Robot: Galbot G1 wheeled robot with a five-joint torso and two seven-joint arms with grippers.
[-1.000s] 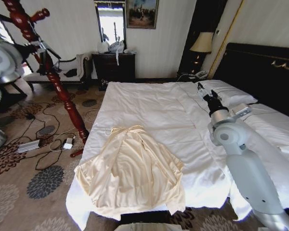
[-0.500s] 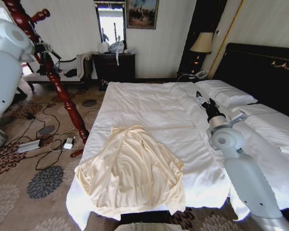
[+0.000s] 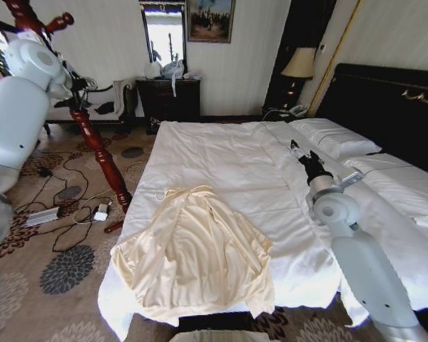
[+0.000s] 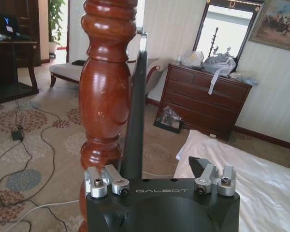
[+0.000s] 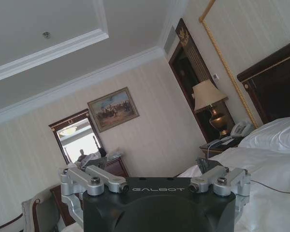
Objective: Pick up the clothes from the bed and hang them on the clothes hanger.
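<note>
Broadly, the bed (image 3: 221, 153) with its white duvet takes up the middle of a carpeted room, a dark dresser (image 3: 168, 98) and a mirror (image 3: 164, 34) against the far wall. The clothes (image 3: 192, 253) lie spread and wrinkled on the duvet at the near foot end. The left claw (image 4: 162, 171) is raised beside a turned red wooden post (image 3: 93, 135), the slim black clothes hanger (image 4: 134, 130) standing upright just by its released jaws. The right claw (image 3: 297, 152) hovers over the bed near the pillows (image 3: 339, 137), likewise released.
</note>
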